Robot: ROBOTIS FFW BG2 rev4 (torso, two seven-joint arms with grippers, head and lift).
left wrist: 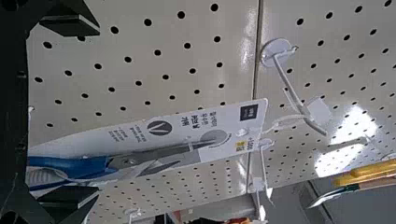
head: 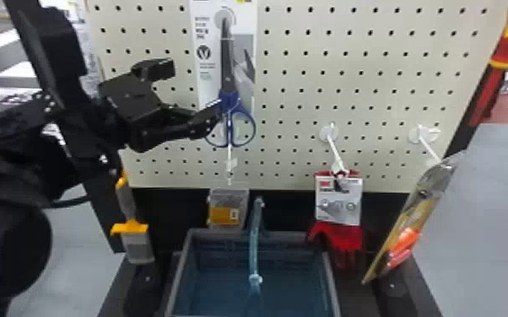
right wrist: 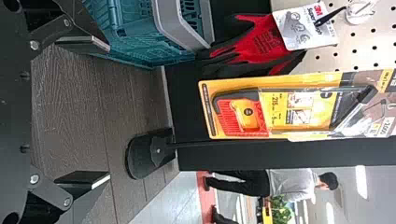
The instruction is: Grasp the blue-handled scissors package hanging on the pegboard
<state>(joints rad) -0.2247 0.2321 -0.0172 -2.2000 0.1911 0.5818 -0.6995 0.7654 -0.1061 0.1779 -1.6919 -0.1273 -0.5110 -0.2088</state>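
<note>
The scissors package (head: 226, 71) hangs upright on the pegboard (head: 350, 98), handles down, and my left pincer (head: 195, 90) is at its left side with its fingers spread apart. One finger (head: 200, 122) overlaps the near edge of the blue handles (head: 244, 126) from the head's angle; whether it touches them I can't tell. The other finger (head: 156, 69) is higher and a little left of the package. From my left wrist, the package lies across the gap between my fingers, close beside one and well apart from the other. To the right of the package I see a wide stretch of bare board, and on its upper left a narrower bare strip. Just below the handles a white hook (head: 229, 162) sticks out, then a small clear box (head: 228, 208), with a basket (head: 333, 291) lower still. Low and left of the package is a yellow-and-gray brush (head: 131, 236); low and right are red gloves (head: 337, 236), and beyond them a saw pack (head: 411, 219). My right pincer (right wrist: 84, 112) waits with its fingers apart, low and to the right of the package, near the basket.
</note>
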